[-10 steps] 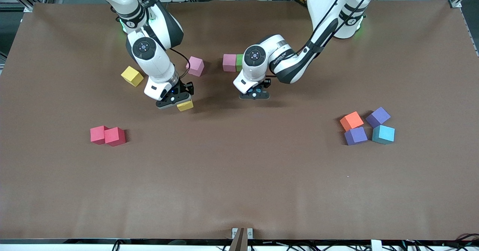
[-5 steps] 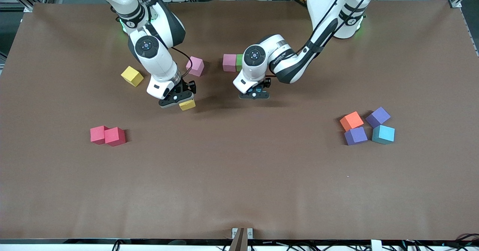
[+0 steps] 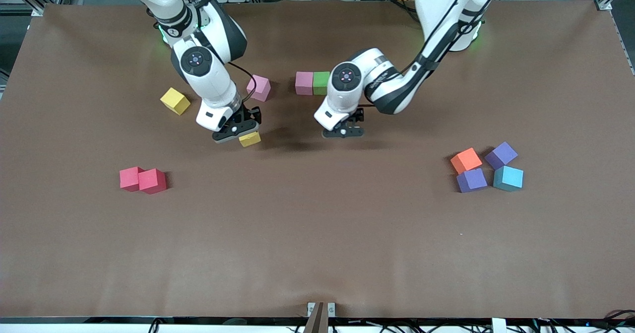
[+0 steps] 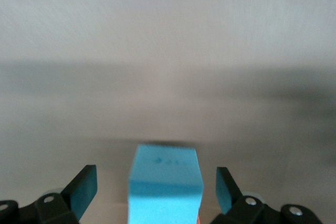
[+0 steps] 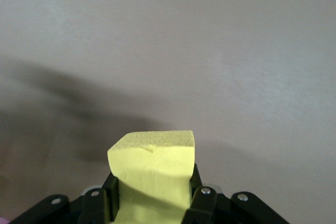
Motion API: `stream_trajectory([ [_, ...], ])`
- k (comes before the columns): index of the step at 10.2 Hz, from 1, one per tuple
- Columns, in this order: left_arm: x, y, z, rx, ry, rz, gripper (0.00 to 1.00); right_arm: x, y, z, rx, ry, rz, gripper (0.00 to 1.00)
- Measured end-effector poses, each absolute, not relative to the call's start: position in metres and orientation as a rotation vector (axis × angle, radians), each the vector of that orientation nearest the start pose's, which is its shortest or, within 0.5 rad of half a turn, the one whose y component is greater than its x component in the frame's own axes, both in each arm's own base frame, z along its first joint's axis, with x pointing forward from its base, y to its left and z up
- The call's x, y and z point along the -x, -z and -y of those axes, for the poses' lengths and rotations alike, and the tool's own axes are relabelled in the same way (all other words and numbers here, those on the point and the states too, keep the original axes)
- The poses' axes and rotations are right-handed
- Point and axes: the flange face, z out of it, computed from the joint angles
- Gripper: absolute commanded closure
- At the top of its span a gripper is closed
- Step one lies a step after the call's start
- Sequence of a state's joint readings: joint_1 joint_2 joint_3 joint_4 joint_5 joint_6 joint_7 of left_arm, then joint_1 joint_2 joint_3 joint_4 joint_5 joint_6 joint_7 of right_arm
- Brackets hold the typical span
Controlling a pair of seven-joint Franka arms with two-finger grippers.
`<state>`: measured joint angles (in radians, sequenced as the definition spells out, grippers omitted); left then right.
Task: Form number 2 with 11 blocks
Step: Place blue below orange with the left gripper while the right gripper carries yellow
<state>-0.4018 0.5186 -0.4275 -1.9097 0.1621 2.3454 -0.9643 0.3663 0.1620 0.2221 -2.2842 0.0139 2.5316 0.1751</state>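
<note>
Right now the blocks are scattered in small groups over the brown table (image 3: 317, 253), with the digit shape only partly laid out. The right gripper (image 3: 237, 133) is up over the table's middle stretch toward the right arm's end, its jaws clamped on a yellow block (image 3: 249, 139); in the right wrist view that held cube (image 5: 153, 174) shows a rough, matte foam top with a slightly squashed edge. The left gripper (image 3: 343, 130) is over the centre of the table, jaws spread apart, and in the left wrist view a light blue block (image 4: 165, 184) sits between the two fingers (image 4: 84, 190) with a gap on each side; from the front this cube is hidden under the wrist. A pink block (image 3: 303, 83) and a green block (image 3: 321, 82) sit touching side by side near the arms' bases. Another pink block (image 3: 260, 87) and a second yellow block (image 3: 175, 100) lie apart toward the right arm's end, where two red blocks (image 3: 143, 179) touch nearer the camera. Toward the left arm's end cluster an orange block (image 3: 466, 160), two purple blocks (image 3: 471, 179), and a teal block (image 3: 508, 178).
</note>
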Motion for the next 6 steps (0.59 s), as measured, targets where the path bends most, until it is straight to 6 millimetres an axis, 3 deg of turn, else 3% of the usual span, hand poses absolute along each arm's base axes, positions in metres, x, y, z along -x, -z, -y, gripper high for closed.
stream_trajectory([
  [3, -0.480, -0.289, 0.407, 3.203, -0.037, 0.254, 0.00, -0.439, -0.287, -0.335, 2.874, 0.110, 1.057, 0.78],
  [6, -0.511, -0.297, 0.367, 3.208, -0.034, 0.387, 0.00, -0.431, -0.259, -0.377, 2.650, 0.118, 1.506, 0.78],
])
